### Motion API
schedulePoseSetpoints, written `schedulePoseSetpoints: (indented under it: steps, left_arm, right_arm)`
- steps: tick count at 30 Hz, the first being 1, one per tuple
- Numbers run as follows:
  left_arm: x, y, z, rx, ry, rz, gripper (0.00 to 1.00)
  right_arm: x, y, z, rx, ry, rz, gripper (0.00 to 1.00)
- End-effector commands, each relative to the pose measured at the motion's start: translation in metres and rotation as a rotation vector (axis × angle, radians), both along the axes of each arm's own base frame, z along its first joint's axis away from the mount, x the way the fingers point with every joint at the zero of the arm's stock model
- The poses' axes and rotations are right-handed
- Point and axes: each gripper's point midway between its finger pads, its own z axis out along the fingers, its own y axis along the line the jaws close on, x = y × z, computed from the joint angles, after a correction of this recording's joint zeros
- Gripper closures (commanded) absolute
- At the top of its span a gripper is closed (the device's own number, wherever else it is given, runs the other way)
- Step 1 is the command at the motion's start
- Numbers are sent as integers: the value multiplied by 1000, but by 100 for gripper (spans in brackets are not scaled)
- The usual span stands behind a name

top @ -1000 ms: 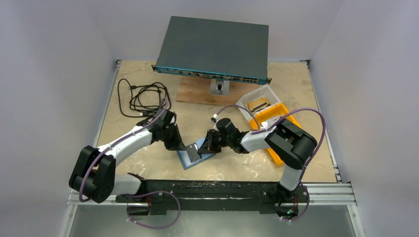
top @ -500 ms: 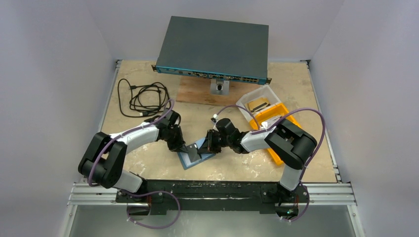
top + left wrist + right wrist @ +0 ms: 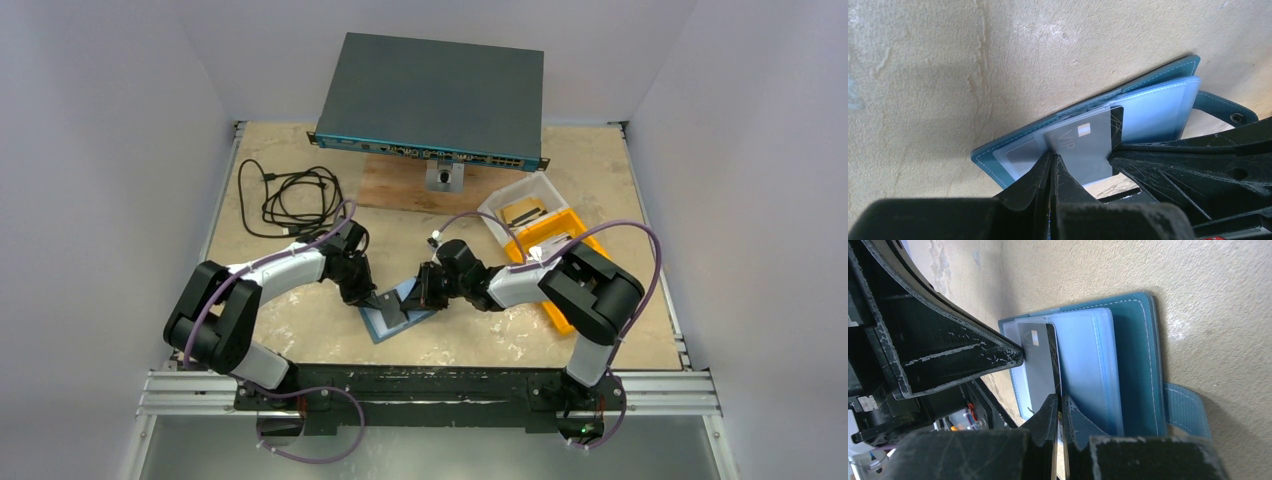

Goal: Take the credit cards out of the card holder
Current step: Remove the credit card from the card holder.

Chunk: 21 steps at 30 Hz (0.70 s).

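From above, your card holder (image 3: 385,322) lies open on the table (image 3: 480,335) between the two arms' tips. The cable (image 3: 290,200) and the orange bin (image 3: 545,232) sit well apart from it.

In your left wrist view, the left gripper (image 3: 1051,162) is pinched closed on the near edge of the grey credit card (image 3: 1083,145), which lies over the clear pockets (image 3: 1158,107). The right gripper (image 3: 1113,151) touches the card's other edge.

In your right wrist view, the right gripper (image 3: 1060,407) is closed at the card's lower corner. You cannot tell whether it grips card or pocket.
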Motion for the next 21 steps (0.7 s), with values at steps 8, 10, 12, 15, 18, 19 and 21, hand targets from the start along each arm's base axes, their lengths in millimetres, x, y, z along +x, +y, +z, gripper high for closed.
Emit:
schedulePoseSetpoints:
  steps: [8,10,12,15,18,19,21]
  left_arm:
    - [-7,28,-18,153,28,16,100]
    - [-7,27,-17,151,28,15,100]
    - [-6,26,-17,147,25,13,100]
    - [-6,26,-16,146,26,13,100]
    - [-6,26,-16,145,21,9,100]
    - [-6,26,-16,145,21,7,100]
    - [-6,26,-16,145,19,4,100]
  right_arm:
    - [14,-29,-8,-122,-59,-64,100]
    - [14,-31,-10,-131,-59,-69,100]
    - [14,-32,-10,-133,-62,-68,100]
    - [14,-34,-11,-141,-64,-73,100]
    - [19,-39,-13,-173,-78,-96,100]
    - [20,-41,-14,-183,-83,-101,100]
    - [22,-40,-14,-186,-91,-101,96]
